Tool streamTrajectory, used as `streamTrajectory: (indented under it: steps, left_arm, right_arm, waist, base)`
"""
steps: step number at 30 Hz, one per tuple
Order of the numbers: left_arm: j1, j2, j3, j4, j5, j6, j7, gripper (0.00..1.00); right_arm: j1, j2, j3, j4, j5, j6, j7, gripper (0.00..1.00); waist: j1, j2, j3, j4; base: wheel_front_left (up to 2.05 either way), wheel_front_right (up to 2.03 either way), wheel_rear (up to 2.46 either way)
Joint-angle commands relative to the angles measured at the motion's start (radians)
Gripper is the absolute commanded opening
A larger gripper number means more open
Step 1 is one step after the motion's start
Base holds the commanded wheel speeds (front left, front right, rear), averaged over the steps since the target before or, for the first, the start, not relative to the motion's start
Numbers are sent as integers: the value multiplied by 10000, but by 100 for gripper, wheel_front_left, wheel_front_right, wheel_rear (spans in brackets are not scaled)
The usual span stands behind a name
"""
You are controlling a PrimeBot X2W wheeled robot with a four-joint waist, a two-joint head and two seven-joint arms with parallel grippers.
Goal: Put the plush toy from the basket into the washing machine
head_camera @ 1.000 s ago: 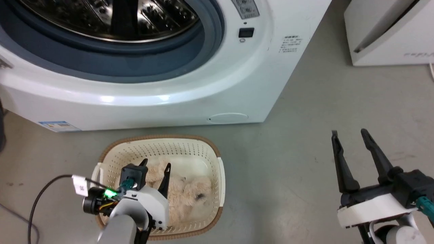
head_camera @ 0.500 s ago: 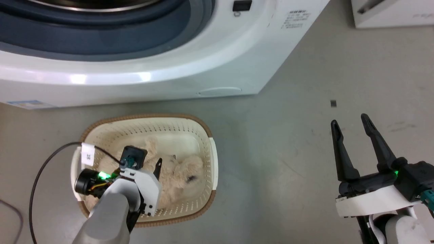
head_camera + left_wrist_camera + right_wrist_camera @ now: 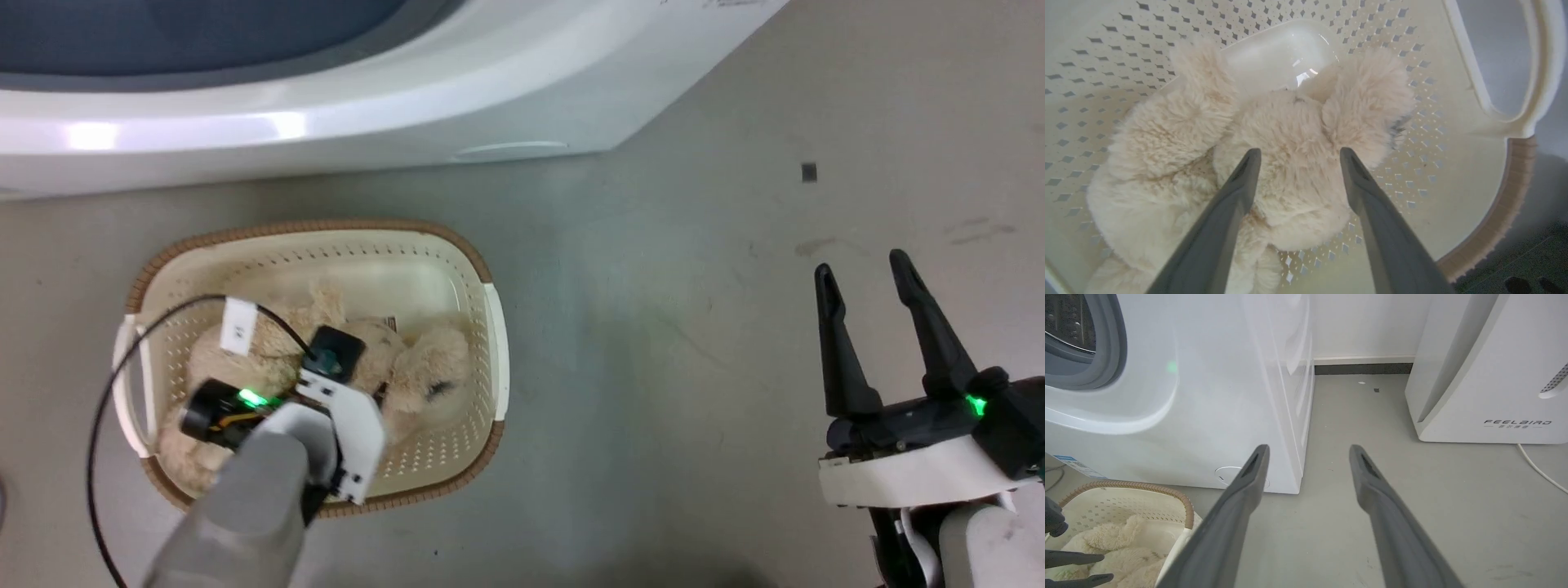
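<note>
The toy (image 3: pixel 424 384) is seen lying in the basket (image 3: pixel 318 226), which is set on the floor (image 3: pixel 653 367) just in front of the washer (image 3: pixel 326 122). Its long axis is laid along the basket's length, from lower left to right in the head view, with the dark-spotted end turned to the right. The left gripper (image 3: pixel 1298 152) is placed inside the basket, fingers spread to either side of a rounded lump of fur; contact cannot be told. Well to the right, the right gripper (image 3: pixel 860 266) is held over the floor, fingers apart.
</note>
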Motion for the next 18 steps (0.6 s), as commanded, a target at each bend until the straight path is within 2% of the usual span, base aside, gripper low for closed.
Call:
streamTrajectory:
  steps: [1,6,18]
  left_arm:
    - [-425,214,-209,326,-99,-57,4,100]
    - [-1057,489,-542,955,-155,-56,-177,100]
    - [-1912,479,-1268,2129,-381,-185,-228,100]
  right_arm:
    - [-268,-2,-14,-96,73,-8,-126,100]
    - [-338,-2,-3,-185,115,-9,-230,100]
    - [-429,-2,-92,-436,185,-9,-427,100]
  waist:
    - [-1,0,316,-64]
    - [-1,0,828,-127]
    - [-1,0,1851,-237]
  base:
    - [0,0,0]
    - [0,0,0]
    - [0,0,0]
